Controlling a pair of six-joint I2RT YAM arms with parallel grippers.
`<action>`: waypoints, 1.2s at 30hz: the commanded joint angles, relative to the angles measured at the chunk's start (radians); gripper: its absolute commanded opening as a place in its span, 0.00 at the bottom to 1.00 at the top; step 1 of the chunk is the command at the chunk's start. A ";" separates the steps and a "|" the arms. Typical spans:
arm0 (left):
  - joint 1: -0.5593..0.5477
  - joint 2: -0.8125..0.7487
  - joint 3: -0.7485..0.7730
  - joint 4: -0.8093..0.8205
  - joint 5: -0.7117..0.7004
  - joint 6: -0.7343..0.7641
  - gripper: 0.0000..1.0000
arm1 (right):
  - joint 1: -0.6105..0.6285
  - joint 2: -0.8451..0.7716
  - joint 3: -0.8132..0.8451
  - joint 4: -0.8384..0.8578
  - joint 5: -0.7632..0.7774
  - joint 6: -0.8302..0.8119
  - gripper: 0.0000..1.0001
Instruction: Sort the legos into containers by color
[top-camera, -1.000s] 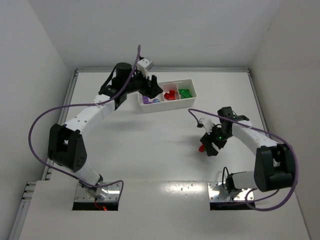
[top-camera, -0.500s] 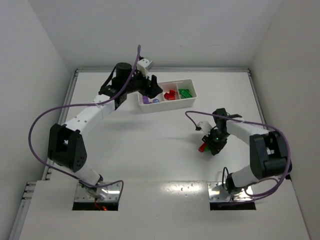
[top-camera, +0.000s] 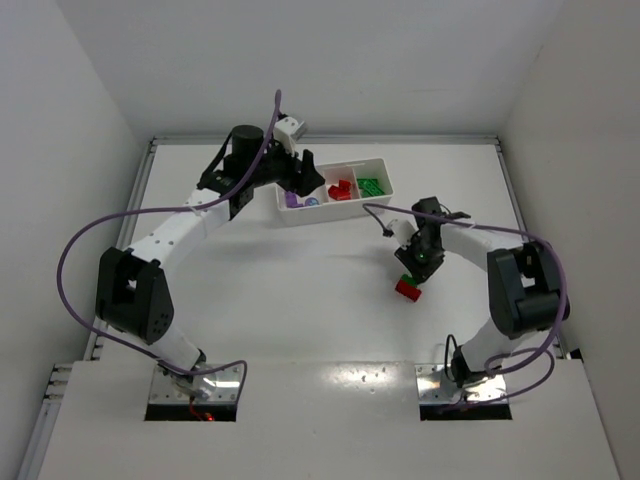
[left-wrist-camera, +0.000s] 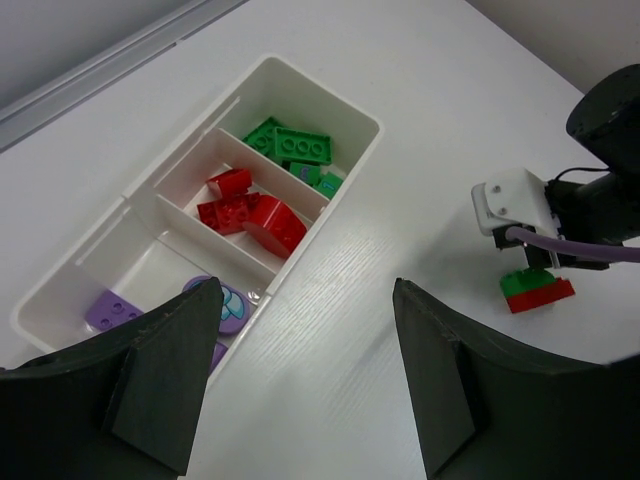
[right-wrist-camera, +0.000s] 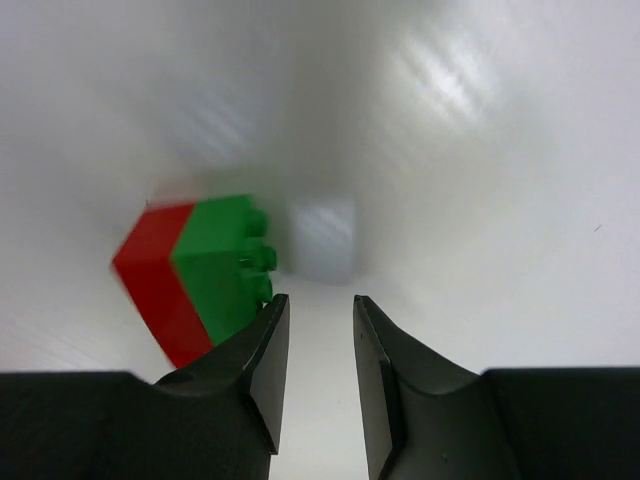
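While left fingers (left-wrist-camera: 165, 385) gape empty, right fingers (right-wrist-camera: 250, 390), almost closed, grip nothing beside a lego stack (right-wrist-camera: 195, 275).

The right arm (top-camera: 525, 288) has swung inward. Its elbow, low and far out to the right a second ago, now sits higher in the overhead view and closer to the middle, with the forearm reaching left from farther back. The right end effector (top-camera: 413, 274) has shifted a little up the view and turned, so it points down and left at the stack (top-camera: 407, 289). Its jaws, wide apart before, have drawn almost together with nothing between them. The red-and-green stack, earlier half hidden under the end effector, now lies in plain sight on the tabletop (top-camera: 300, 300), just outside the jaws.
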 joint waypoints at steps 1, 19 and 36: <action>0.002 -0.005 0.024 0.013 -0.010 0.012 0.75 | 0.026 0.039 0.098 0.034 -0.012 0.043 0.33; 0.002 -0.005 0.015 0.004 -0.010 0.012 0.75 | 0.092 -0.054 0.106 -0.008 -0.124 0.075 0.48; 0.002 -0.014 0.005 0.004 -0.010 0.012 0.75 | 0.100 -0.062 0.132 -0.133 -0.066 0.342 0.63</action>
